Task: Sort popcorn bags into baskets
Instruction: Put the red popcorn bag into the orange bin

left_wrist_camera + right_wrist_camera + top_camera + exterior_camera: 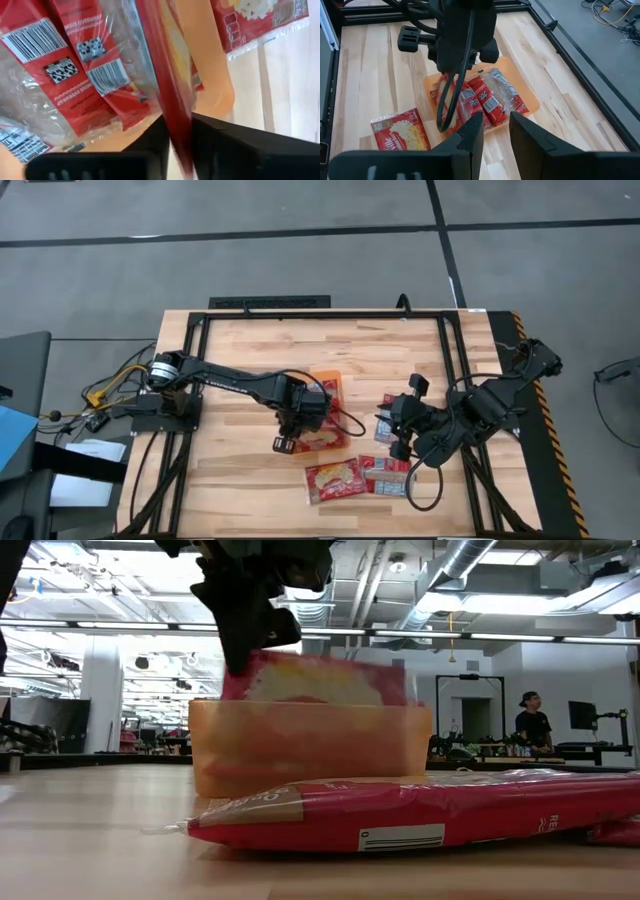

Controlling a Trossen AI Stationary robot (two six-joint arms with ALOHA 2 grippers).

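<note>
The left gripper (181, 150) had its two dark fingers (150, 140) closed on the edge of a red popcorn bag (170, 90), which stood on edge between them over the orange basket (327, 383) at the centre of the high view. In the low view that held bag (320, 678) rose upright above the basket's front wall, upper centre of the frame. Inside the basket, other red packets (487, 100) lay with barcodes showing, mid-frame in the right wrist view. The right gripper (400, 423) sat right of centre in the high view, over a packet (385, 428) on the table; its fingers (470, 137) stood slightly apart, and nothing was seen held between them. Two more bags (334, 478) lay on the wooden table (240, 350) at lower centre, one popcorn-picture side up, the other (385, 476) just beside it.
</note>
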